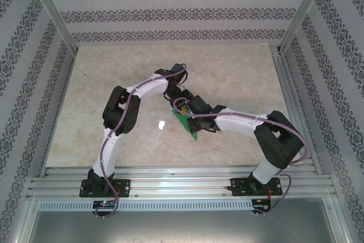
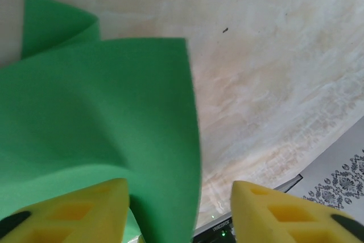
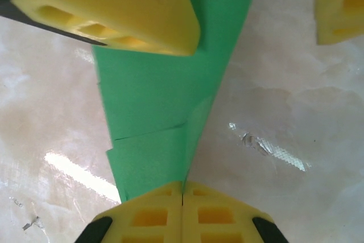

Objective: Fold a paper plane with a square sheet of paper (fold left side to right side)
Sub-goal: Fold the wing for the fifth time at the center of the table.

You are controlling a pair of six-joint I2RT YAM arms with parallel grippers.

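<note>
Sheet of paper (image 1: 185, 122) is in the middle of the table (image 1: 239, 78), curled up off the surface. Right gripper (image 3: 182, 197) is pinched tight on its edge; left gripper (image 2: 179, 200) sits half-open around it. I'd line the edges up before squeezing, or the crease goes crooked.

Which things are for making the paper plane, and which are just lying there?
For the plane:
green paper, partly folded
right gripper, pinched shut on the paper
left gripper, open at the paper's edge

Just lying about:
nothing
</note>
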